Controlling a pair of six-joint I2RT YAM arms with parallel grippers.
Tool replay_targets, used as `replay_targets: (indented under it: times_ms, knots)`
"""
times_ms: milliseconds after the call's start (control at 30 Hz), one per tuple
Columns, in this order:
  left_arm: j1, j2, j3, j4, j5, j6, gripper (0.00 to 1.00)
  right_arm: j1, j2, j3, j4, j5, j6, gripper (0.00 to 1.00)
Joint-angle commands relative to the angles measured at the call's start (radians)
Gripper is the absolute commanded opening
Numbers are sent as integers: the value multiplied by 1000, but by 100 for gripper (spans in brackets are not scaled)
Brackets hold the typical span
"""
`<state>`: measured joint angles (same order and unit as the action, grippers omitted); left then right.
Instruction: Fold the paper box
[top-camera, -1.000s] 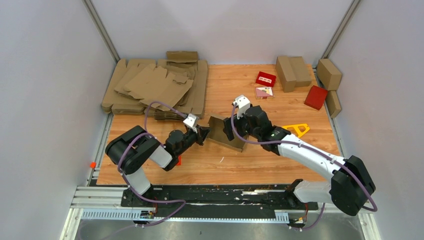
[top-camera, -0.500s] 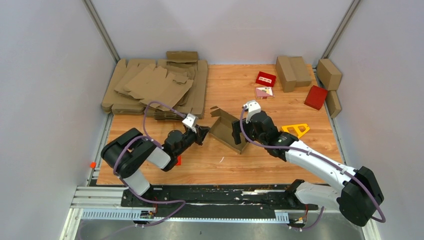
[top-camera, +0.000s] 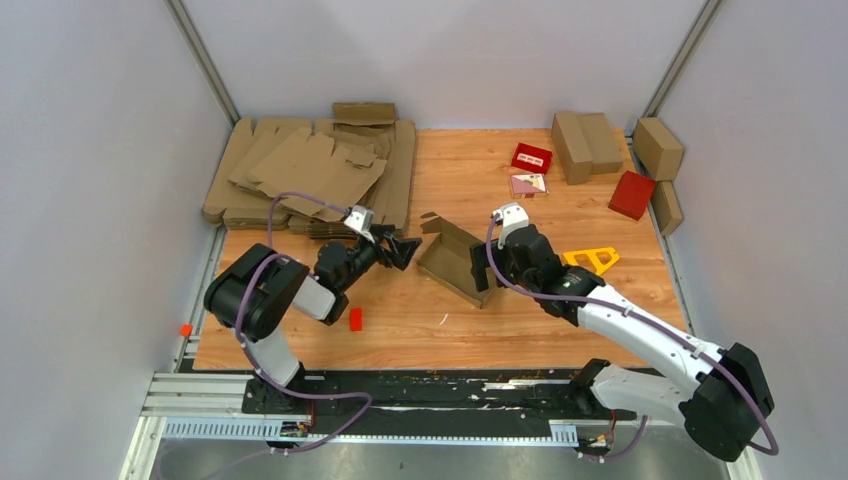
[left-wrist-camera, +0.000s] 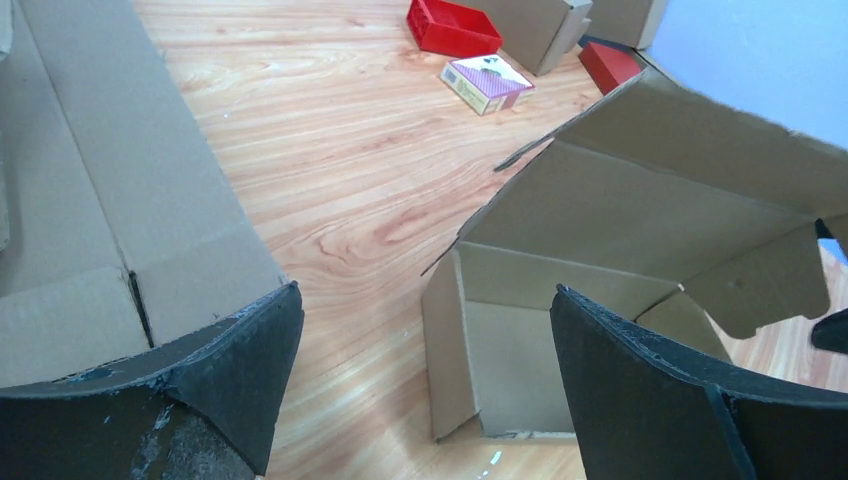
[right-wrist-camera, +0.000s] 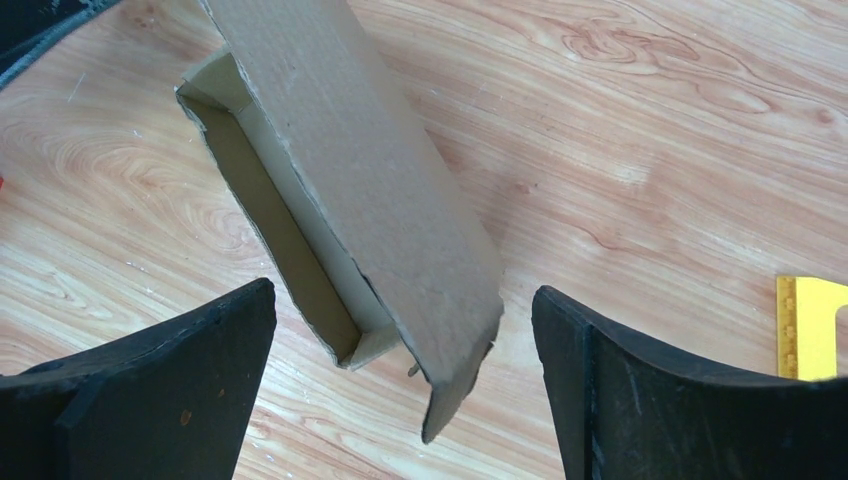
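Note:
The paper box (top-camera: 452, 262) is a brown cardboard carton, partly folded, resting on the wooden table with its inside open and its lid flap raised. In the left wrist view the paper box (left-wrist-camera: 600, 230) lies just ahead of and right of my open left gripper (left-wrist-camera: 425, 292), with nothing between the fingers. My left gripper (top-camera: 402, 248) sits a short way left of the carton, apart from it. My right gripper (top-camera: 482, 266) is open at the carton's right end. In the right wrist view the paper box (right-wrist-camera: 350, 150) points its lid flap down between the spread fingers of my right gripper (right-wrist-camera: 403, 290), untouched.
Flat cardboard sheets (top-camera: 310, 175) are stacked at the back left. Folded cartons (top-camera: 585, 140) stand at the back right, with red boxes (top-camera: 531, 157) and a small patterned box (top-camera: 528, 184) nearby. A yellow triangular frame (top-camera: 592, 260) lies right of my right gripper. A small red piece (top-camera: 355, 319) lies near the left arm.
My left gripper has opened, let go of the carton's left edge and moved a little toward the back of the table. My right gripper has backed off to the right. The carton has settled flat with its lid up.

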<state>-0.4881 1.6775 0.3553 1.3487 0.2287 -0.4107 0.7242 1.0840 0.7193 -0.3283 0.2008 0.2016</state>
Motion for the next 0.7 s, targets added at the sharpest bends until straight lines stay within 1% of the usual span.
replay_targets:
  times_ms: [0,100,200,267,300,367,433,500,533,567,600,667]
  knots:
    - [17,87,3,253,28,-6,100,2,-51,37,-23,40,39,100]
    - [17,34,-41,257,-45,64,100,1,-74,30,-33,40,39,100]
    - [17,-63,-100,253,-125,96,100,1,-106,24,-38,50,36,100]
    - [18,-145,-126,221,-142,103,100,1,-125,20,-38,51,33,100]
    - [21,-183,-142,214,-133,90,100,0,-135,20,-40,53,33,100]
    - [24,-240,-174,201,-171,-7,100,0,-150,16,-39,56,38,100]
    - [28,-204,-146,196,-186,-80,100,-1,-162,12,-37,54,44,100]
    - [41,-114,-86,249,-37,-72,100,-3,-172,10,-42,51,54,100]
    - [42,-72,-52,251,20,-68,100,-3,-175,9,-46,51,61,100]
    - [40,-52,-30,251,40,-71,100,-3,-179,9,-54,51,72,100]
    - [40,-36,-20,257,32,-71,100,-3,-179,9,-63,57,84,100]
    - [40,-26,-9,255,-9,-39,95,-4,-178,8,-78,59,118,100]
